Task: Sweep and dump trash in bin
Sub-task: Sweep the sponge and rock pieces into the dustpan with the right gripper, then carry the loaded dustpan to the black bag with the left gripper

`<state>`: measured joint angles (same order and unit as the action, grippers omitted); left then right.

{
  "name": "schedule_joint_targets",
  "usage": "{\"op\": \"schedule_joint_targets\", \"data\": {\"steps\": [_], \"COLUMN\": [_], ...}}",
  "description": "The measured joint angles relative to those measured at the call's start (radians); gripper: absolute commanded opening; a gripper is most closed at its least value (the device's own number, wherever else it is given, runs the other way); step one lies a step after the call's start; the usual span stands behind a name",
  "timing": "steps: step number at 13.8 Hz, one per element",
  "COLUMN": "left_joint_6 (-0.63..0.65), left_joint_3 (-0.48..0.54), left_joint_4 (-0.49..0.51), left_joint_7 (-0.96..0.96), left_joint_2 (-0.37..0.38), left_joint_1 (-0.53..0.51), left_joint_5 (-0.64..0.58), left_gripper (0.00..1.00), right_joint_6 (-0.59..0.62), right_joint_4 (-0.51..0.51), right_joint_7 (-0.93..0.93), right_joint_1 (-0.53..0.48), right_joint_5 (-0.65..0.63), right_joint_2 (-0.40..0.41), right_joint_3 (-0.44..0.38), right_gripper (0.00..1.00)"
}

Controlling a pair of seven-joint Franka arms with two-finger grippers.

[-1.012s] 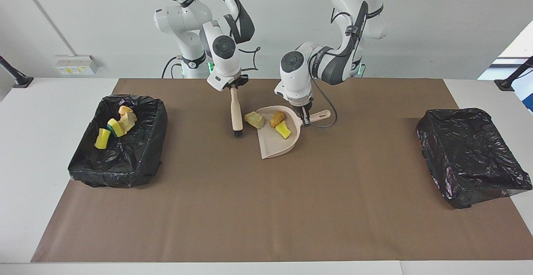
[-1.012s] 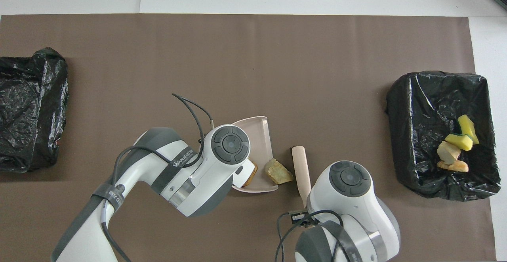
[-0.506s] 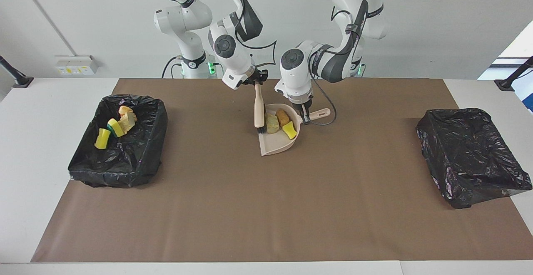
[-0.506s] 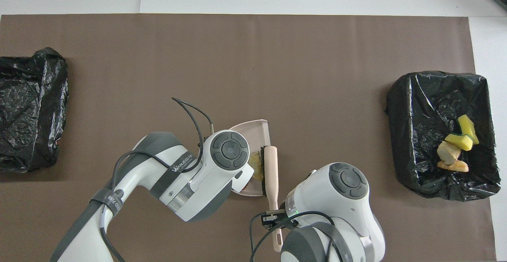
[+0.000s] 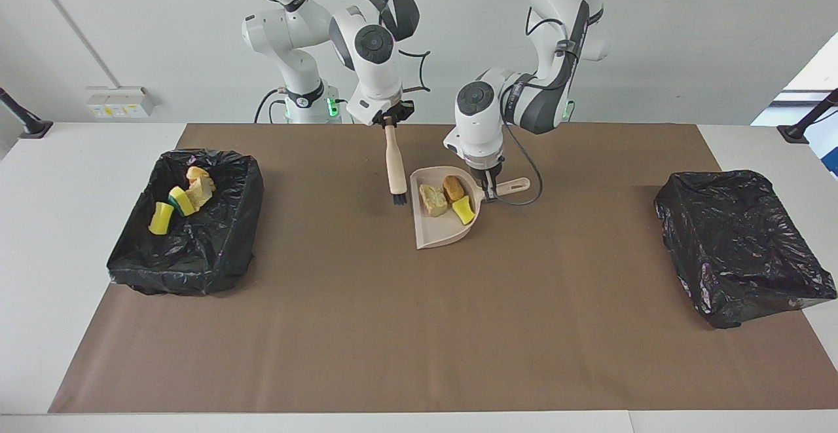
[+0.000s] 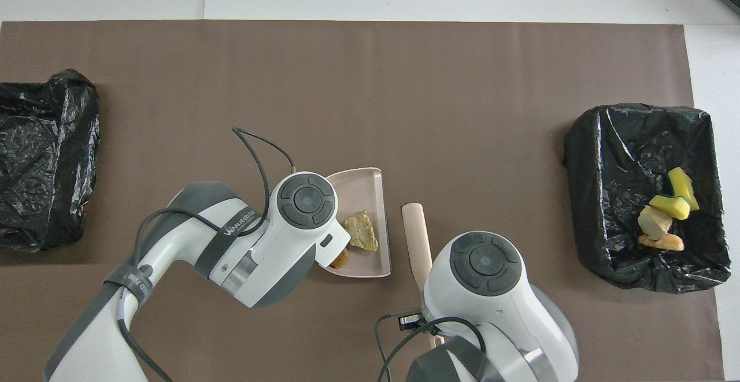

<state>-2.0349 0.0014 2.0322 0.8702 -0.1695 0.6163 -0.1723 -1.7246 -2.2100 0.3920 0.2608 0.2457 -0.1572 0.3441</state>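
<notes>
A pink dustpan (image 5: 440, 231) lies on the brown mat near the middle of the table. It holds three pieces of trash: a pale yellow chunk (image 5: 432, 199), an orange-brown chunk (image 5: 453, 187) and a bright yellow chunk (image 5: 463, 209). My left gripper (image 5: 489, 184) is shut on the pan's handle (image 5: 514, 187). My right gripper (image 5: 389, 120) is shut on the top of a wooden brush (image 5: 395, 161), which hangs bristles down beside the pan's open mouth. From overhead, the dustpan (image 6: 358, 184), pale chunk (image 6: 361, 230) and brush handle (image 6: 416, 234) show, while both grippers are hidden under their wrists.
A black-lined bin (image 5: 216, 256) toward the right arm's end holds several sponge chunks (image 5: 180, 200); overhead they show as chunks (image 6: 665, 214) in that bin (image 6: 607, 156). A second black-lined bin (image 5: 740, 243) sits toward the left arm's end. The brown mat (image 5: 419, 328) covers the table's middle.
The brush pushed the pale yellow chunk into the dustpan, then drew back out toward the right arm's end. The pan shifted slightly toward the left arm's end.
</notes>
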Motion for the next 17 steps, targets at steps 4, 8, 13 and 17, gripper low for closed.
{"op": "schedule_joint_targets", "data": {"steps": [4, 8, 13, 17], "left_joint_6": [-0.005, 0.002, 0.059, 0.077], "left_joint_3": [0.004, 0.010, 0.021, 0.024], "left_joint_4": [-0.011, -0.024, -0.129, -0.278], "left_joint_7": [0.105, 0.306, 0.504, 0.723], "left_joint_2": [0.063, 0.179, 0.199, 0.116], "left_joint_1": [-0.103, -0.296, -0.546, -0.763], "left_joint_5": [0.002, 0.009, 0.017, 0.045], "left_gripper": [0.00, 0.00, 0.00, 0.00], "right_joint_6": [0.022, -0.064, -0.166, -0.236], "right_joint_4": [0.007, -0.002, -0.061, -0.140], "right_joint_7": [0.113, 0.283, 0.375, 0.337], "right_joint_1": [0.050, 0.164, 0.233, 0.270], "right_joint_5": [0.015, 0.073, 0.095, 0.097], "right_joint_2": [-0.008, -0.007, 0.019, 0.049], "right_joint_3": [0.011, 0.023, 0.025, 0.026], "right_gripper": [0.00, 0.00, 0.00, 0.00]}}
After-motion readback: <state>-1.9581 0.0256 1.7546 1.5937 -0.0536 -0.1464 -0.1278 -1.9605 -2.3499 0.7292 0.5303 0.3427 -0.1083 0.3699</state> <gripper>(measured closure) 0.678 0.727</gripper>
